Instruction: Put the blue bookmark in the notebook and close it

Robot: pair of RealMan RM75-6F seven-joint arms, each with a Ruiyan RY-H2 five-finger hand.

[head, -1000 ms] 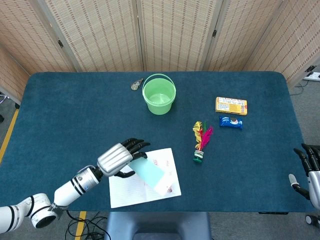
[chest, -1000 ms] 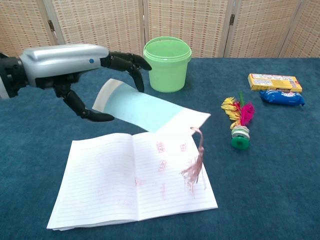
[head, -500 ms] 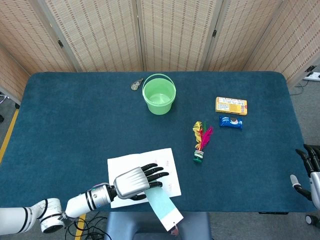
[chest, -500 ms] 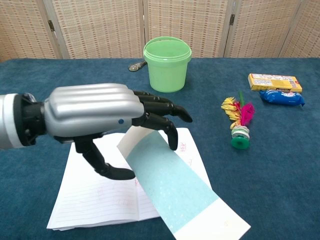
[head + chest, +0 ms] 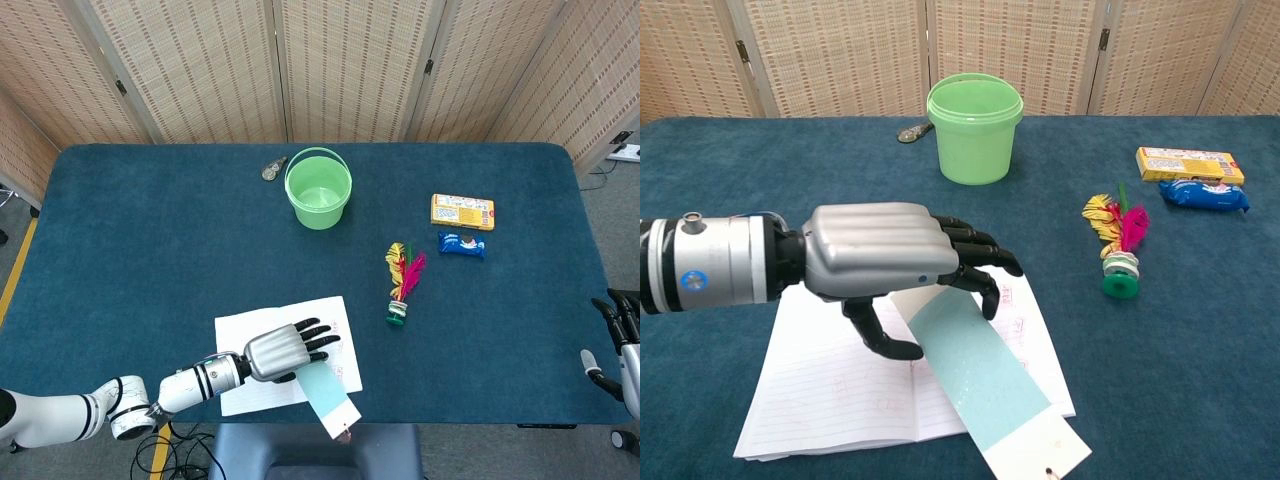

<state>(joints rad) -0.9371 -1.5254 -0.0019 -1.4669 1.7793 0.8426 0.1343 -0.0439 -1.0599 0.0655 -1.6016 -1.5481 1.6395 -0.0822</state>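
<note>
Currently the main risk is a misplaced drop: the blue bookmark (image 5: 985, 372) is held slanting down and to the right, its near white end overhanging the notebook's near edge, so if let go here it could be left sticking out over the table (image 5: 150, 230) or slide off the page altogether. A slip is also possible, since it appears to be pinched only at its far end between thumb and fingertips, and the long free length could be levered out by any quick wrist motion. If the notebook (image 5: 830, 385) is closed with the strip this skewed, it could be creased or pushed out by the page. The left hand (image 5: 890, 262) is seen low over the open notebook, fingers curled down onto the bookmark's upper end with the thumb underneath; the rest of the strip runs out from under the fingers toward the near right. In the head view the bookmark's lower end is seen past the notebook's near-right corner, close to the table's near edge. The right hand (image 5: 612, 322) is only partly visible at the far right edge of the head view, away from the work; whether anything is held there cannot be told.
</note>
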